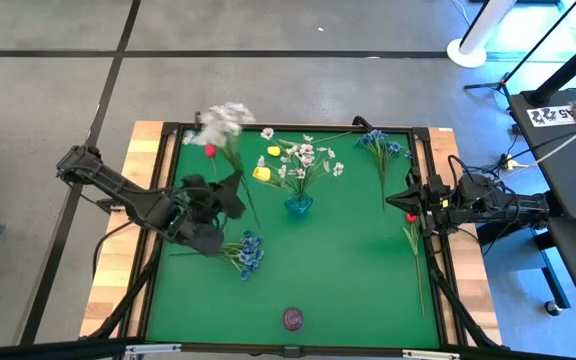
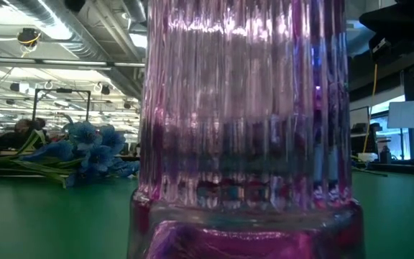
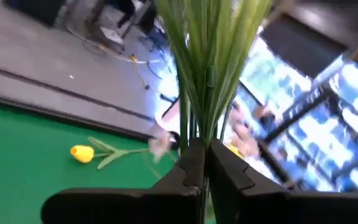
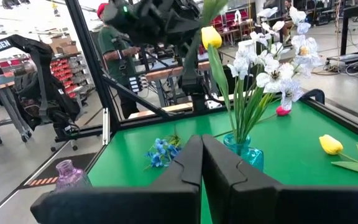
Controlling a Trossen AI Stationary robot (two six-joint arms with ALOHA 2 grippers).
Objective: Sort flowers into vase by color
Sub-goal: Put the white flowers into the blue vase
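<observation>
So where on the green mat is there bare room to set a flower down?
Free: green mat between the small purple glass vase, the blue flower cluster and the red tulip's stem. Crowded: around the teal glass vase holding white flowers.

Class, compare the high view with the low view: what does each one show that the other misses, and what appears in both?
Only the high view shows both arms: the left gripper shut on a white spray, the right gripper shut at the mat's right edge, the blue vase holding white flowers, and a yellow bud.

Only the low view shows the room behind the table and the purple vase's ribbed glass close up.

Both show the purple vase, the blue flower cluster and the green mat.
</observation>
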